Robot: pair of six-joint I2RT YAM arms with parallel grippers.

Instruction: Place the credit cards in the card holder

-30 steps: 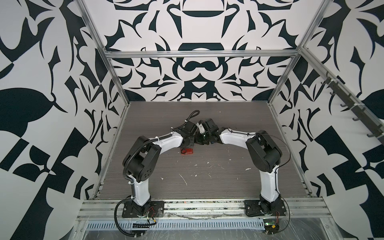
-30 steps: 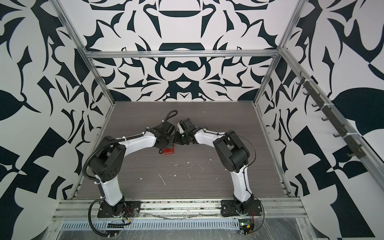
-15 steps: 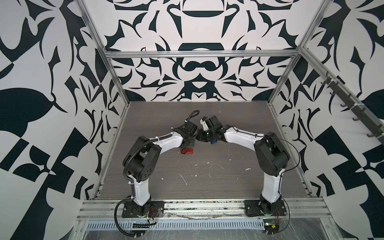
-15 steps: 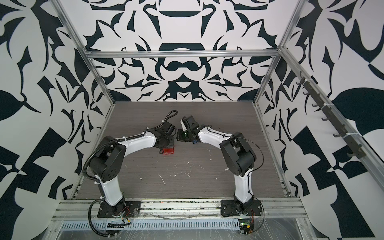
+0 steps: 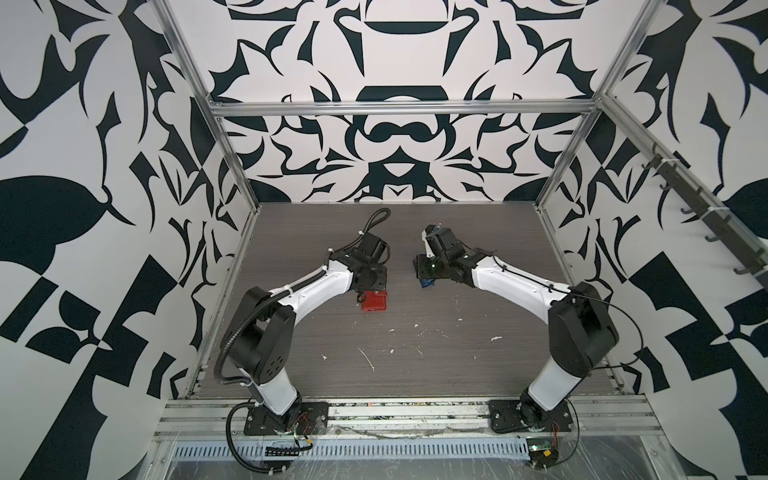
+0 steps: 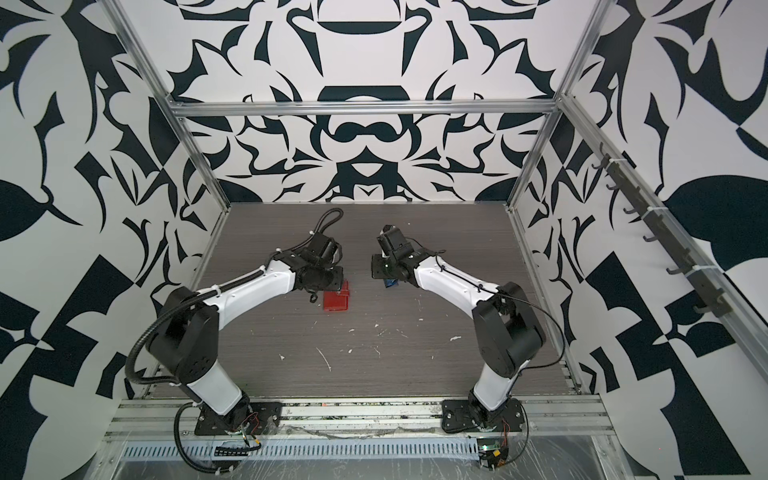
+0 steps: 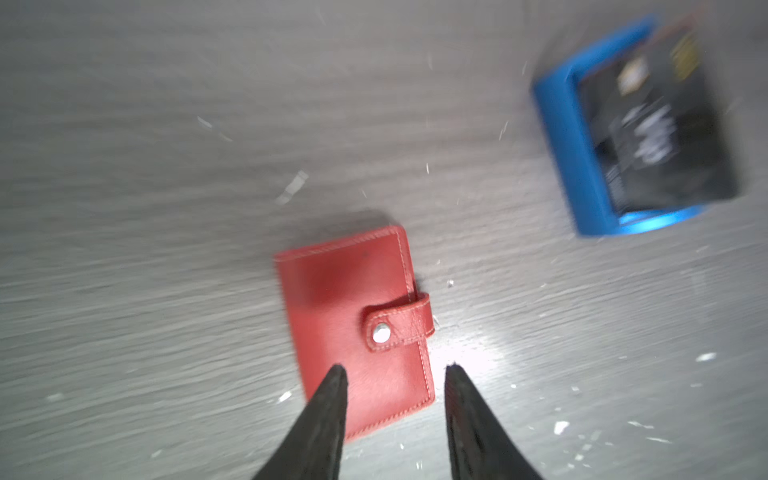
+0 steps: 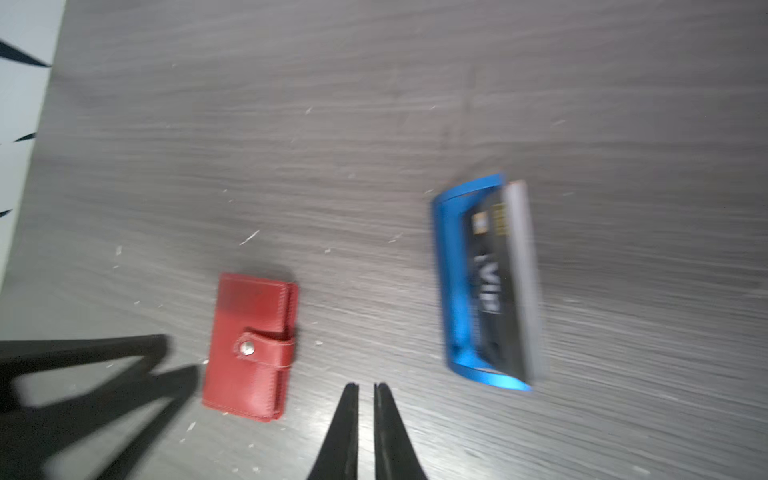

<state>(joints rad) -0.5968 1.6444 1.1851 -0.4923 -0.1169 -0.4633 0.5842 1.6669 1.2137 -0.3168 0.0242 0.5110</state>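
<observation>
The red card holder [image 7: 357,324] lies shut on the table, its snap tab fastened, and shows in both top views [image 5: 374,301] [image 6: 337,301]. My left gripper [image 7: 395,368] hovers over its near end, open, with nothing between the fingers. The credit cards stand in a blue rack [image 8: 449,282]: a dark one [image 8: 490,282] in front, a grey one [image 8: 525,282] behind. My right gripper [image 8: 365,386] is shut and empty above bare table between the holder [image 8: 249,345] and the rack. The left fingers [image 8: 124,395] show beside the holder in the right wrist view.
The blue rack [image 5: 427,283] sits under the right wrist, right of the holder. White flecks [image 5: 368,359] dot the dark wood-grain table toward the front. Patterned walls and metal frame posts [image 5: 232,166] close in the back and sides.
The right arm has drawn back to the right, away from the left gripper and the card holder. The left gripper's jaws have parted over the holder.
</observation>
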